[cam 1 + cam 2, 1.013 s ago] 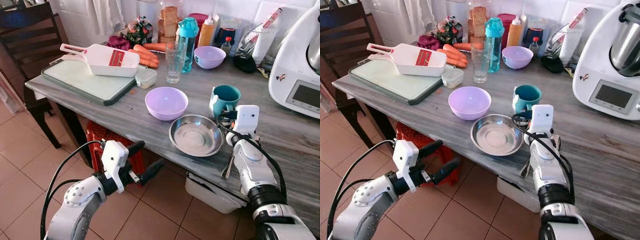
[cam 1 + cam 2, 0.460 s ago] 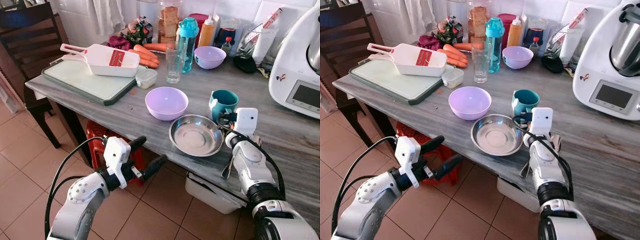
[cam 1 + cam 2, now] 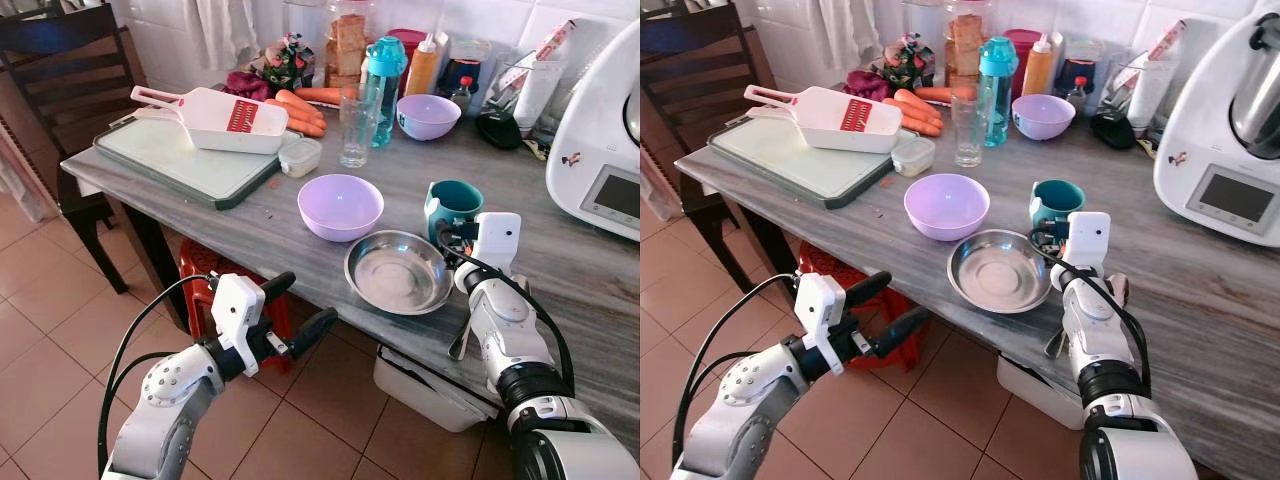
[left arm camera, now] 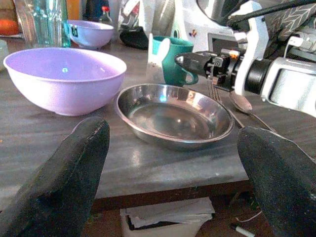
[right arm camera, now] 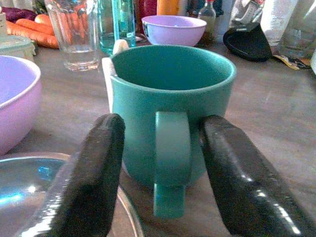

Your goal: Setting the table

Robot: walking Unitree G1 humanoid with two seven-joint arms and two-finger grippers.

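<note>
On the grey wooden table stand a teal mug [image 3: 452, 203], a steel plate [image 3: 398, 272] and a lilac bowl [image 3: 340, 205]. My right gripper [image 5: 163, 126] is open just behind the plate. Its two fingers [image 5: 94, 153] stand on either side of the mug's handle [image 5: 172, 148], apart from it. A spoon [image 4: 244, 103] and a fork lie on the table beside the right arm. My left gripper [image 3: 310, 298] is open and holds nothing. It hangs in front of the table edge, a little higher than the top, pointing at the plate [image 4: 173, 113].
A green cutting board [image 3: 185, 165] with a white slicer and carrots fills the far left. A glass [image 3: 356, 128], a blue bottle, a second lilac bowl [image 3: 428, 115] and a white kitchen machine [image 3: 600, 150] stand behind. A chair, red stool [image 3: 205, 265] and white box sit around and under the table.
My left gripper has risen a little. The right gripper stays at the mug's handle. The camera has shifted slightly.
</note>
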